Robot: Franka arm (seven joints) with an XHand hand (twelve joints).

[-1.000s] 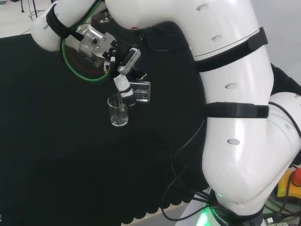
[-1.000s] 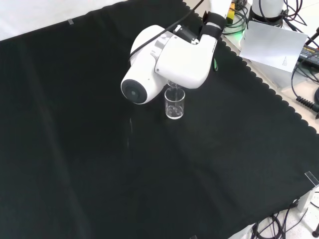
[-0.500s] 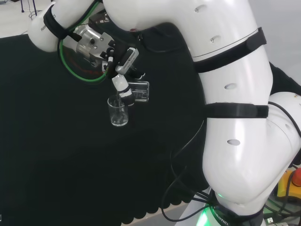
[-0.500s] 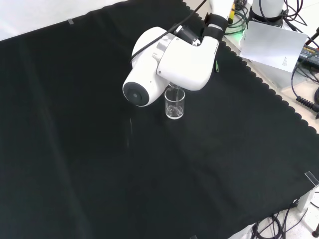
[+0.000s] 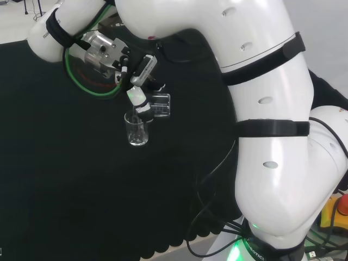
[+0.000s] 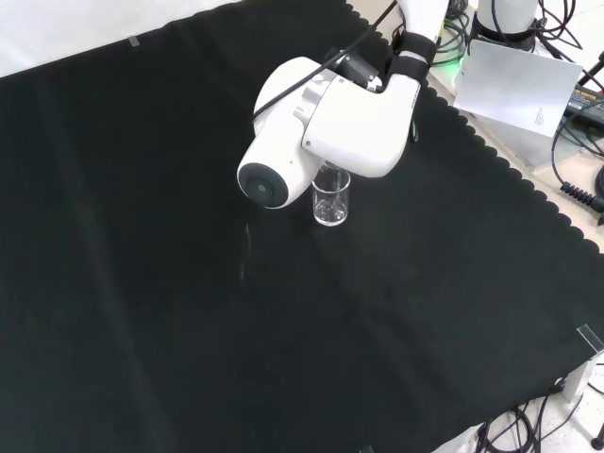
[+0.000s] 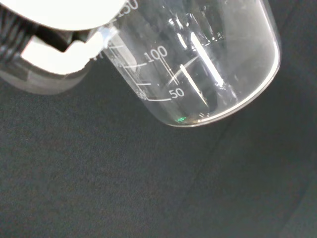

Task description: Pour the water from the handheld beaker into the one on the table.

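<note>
Even overhead light here, black cloth (image 6: 170, 283) matte with no hard shadows. I see glare streaks on the held beaker (image 7: 208, 64); hand (image 7: 54, 29) edge blurred.

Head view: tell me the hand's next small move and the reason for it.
Probably hold the tilt a moment longer, then roll the clear glass beaker in the hand back upright. It lies nearly on its side, its mouth at the rim of the upright clear glass beaker on the black cloth, and the hand is curled round it. The wrist view shows little or no water left inside.
</note>
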